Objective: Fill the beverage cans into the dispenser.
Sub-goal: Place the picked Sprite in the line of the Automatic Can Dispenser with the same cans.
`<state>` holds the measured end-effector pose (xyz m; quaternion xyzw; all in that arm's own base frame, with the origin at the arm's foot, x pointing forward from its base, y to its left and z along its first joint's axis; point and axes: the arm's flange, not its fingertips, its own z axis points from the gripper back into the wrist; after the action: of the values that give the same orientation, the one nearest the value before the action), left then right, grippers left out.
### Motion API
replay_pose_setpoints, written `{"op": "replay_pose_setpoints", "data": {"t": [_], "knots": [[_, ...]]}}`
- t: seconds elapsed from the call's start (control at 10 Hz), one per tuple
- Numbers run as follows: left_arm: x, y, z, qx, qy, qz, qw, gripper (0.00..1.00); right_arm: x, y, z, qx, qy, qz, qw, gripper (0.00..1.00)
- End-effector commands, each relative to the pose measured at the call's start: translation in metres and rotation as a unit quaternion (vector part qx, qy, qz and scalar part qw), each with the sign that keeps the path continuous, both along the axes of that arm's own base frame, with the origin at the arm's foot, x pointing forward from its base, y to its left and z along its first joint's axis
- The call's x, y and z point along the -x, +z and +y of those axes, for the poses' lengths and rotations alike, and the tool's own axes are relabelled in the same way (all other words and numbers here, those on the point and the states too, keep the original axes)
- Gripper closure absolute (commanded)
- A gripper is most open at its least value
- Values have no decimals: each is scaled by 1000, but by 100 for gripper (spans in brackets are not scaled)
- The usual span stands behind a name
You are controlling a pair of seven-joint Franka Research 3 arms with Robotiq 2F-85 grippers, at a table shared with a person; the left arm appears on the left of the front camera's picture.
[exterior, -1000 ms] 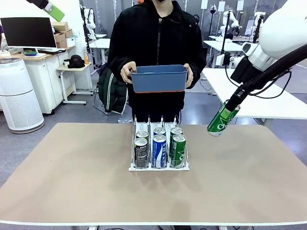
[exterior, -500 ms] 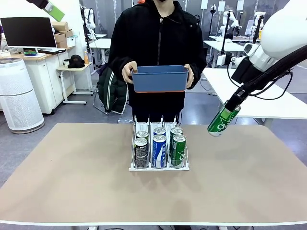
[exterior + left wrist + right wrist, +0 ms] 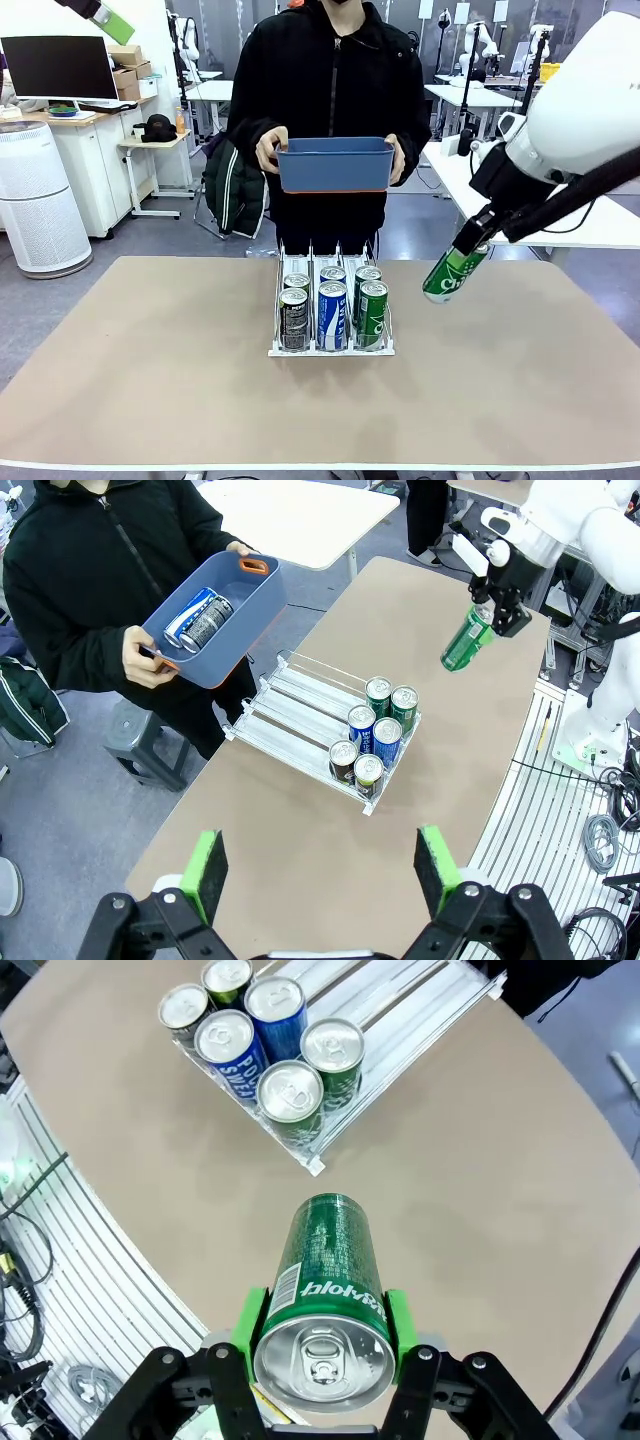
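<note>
Hanging right of the clear acrylic three-lane dispenser (image 3: 312, 256) in the front view, the right gripper (image 3: 470, 238) pinches one slim green beverage can (image 3: 442, 277). Left wrist view: the left gripper (image 3: 322, 865) is spread, and the blue plastic bin (image 3: 228, 658) behind the dispenser holds two cans (image 3: 200, 620). Right wrist view: six cans (image 3: 290, 1090) stand at the dispenser's front.

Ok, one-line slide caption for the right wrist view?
A green can held in the right gripper above the table; beyond it, the dispenser with six cans at one end.

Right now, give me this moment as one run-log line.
right gripper shut on green can, mid-air right of dispenser | left gripper open, empty | dispenser: six cans | person holds bin, two cans inside
</note>
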<state>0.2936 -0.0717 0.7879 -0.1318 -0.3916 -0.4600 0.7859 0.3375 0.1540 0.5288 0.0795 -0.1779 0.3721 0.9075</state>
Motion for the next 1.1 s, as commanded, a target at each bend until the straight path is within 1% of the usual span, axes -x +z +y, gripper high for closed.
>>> {"op": "replay_pose_setpoints", "data": {"t": [0.0, 0.1, 0.2, 0.4, 0.5, 0.6, 0.8, 1.0], "knots": [[0, 0, 1, -1, 3, 0, 1000, 0, 22, -8, 7, -17, -7, -9, 1000, 42], [0, 0, 1, -1, 3, 0, 1000, 0, 29, -15, 10, -15, 7, -7, 1000, 42], [0, 0, 1, -1, 3, 0, 1000, 0, 29, -21, 14, -21, 14, -22, 999, 42], [0, 0, 1, -1, 3, 0, 1000, 0, 35, -37, 25, -39, 25, -20, 999, 42], [0, 0, 1, -1, 3, 0, 1000, 0, 32, -40, 28, -40, 25, -27, 999, 42], [0, 0, 1, -1, 3, 0, 1000, 0, 31, -50, 37, -40, 32, -25, 998, 42], [0, 0, 1, -1, 3, 0, 1000, 0, 34, -64, 49, -30, 52, -3, 998, 42], [0, 0, 1, -1, 3, 0, 1000, 0, 31, -73, 61, -29, 66, 9, 997, 42]]}}
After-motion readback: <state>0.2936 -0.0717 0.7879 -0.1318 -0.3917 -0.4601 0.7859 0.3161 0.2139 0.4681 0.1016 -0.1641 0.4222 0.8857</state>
